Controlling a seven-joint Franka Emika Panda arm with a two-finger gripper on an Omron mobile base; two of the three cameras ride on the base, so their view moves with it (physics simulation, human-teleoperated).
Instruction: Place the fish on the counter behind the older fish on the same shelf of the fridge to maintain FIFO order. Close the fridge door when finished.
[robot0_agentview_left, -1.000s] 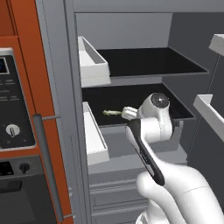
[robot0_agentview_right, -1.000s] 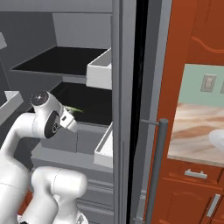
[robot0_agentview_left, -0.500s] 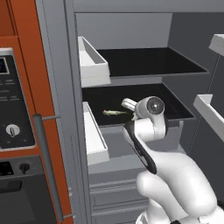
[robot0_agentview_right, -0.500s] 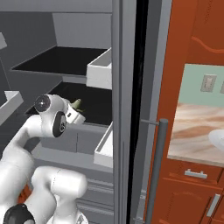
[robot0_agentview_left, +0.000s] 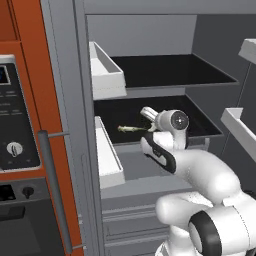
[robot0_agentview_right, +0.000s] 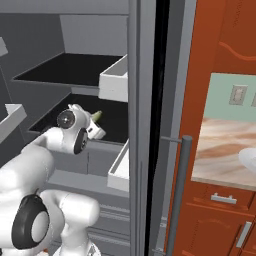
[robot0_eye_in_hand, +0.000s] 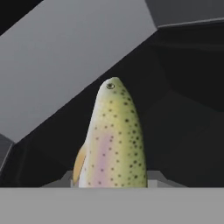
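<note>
Compared with one second ago, the wrist sits further left in the left base view and closer to the older fish (robot0_agentview_left: 128, 129); the base cameras have not shifted. In the right base view the fish's tip, formerly hidden behind the hand, now projects past it.

No brand, label or writing can be read; the oven panel (robot0_agentview_left: 14, 122) beside the fridge (robot0_agentview_left: 65, 100) carries only illegible marks.

The gripper (robot0_agentview_left: 148, 113) reaches into the fridge above the shelf (robot0_agentview_left: 200, 122), the second black panel from the top. Its jaws are pressed together on the fish (robot0_eye_in_hand: 113, 140), which stands head-up between them in the hand view, speckled yellow-green with a pink flank. The fish is held above the shelf. The older fish lies flat on the shelf, just left of the gripper, near the front lip.
</note>
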